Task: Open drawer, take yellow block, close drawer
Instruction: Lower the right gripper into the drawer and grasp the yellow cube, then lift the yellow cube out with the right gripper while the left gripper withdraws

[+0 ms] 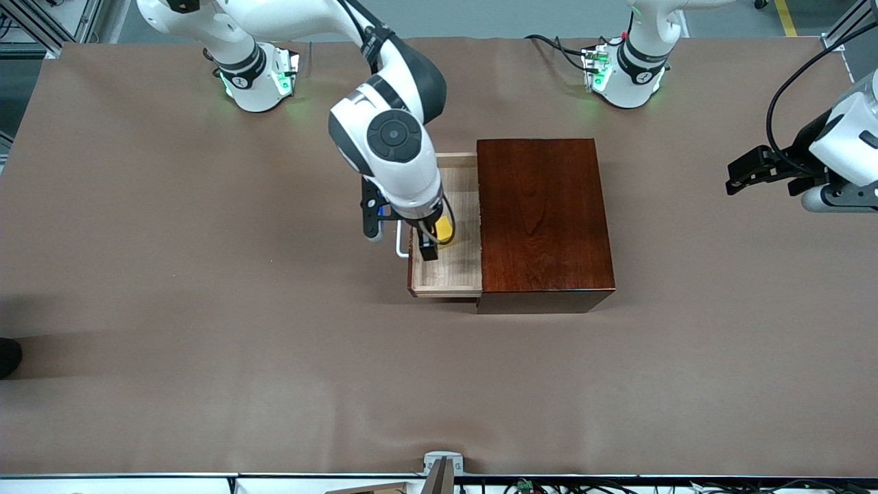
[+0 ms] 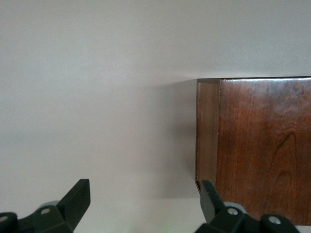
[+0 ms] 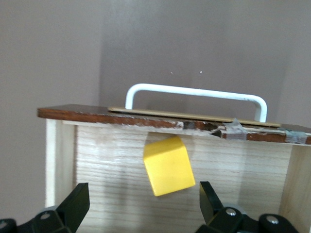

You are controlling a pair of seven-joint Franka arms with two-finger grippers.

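The drawer (image 1: 453,274) of the dark reddish-brown wooden box (image 1: 542,219) stands pulled out toward the right arm's end of the table, its pale wood floor (image 3: 112,160) showing. The yellow block (image 1: 444,228) lies on that floor, close to the drawer front that carries the white handle (image 1: 401,247). My right gripper (image 1: 432,243) hangs open just above the drawer. In the right wrist view the block (image 3: 169,166) lies between the spread fingers and a little ahead of the right gripper (image 3: 144,204), untouched. My left gripper (image 1: 741,177) waits open near the left arm's end of the table.
The left wrist view shows the box's corner (image 2: 262,145) and bare table beside the open left gripper (image 2: 146,201). The white handle (image 3: 194,92) arches over the drawer's front board. Brown table surface surrounds the box on all sides.
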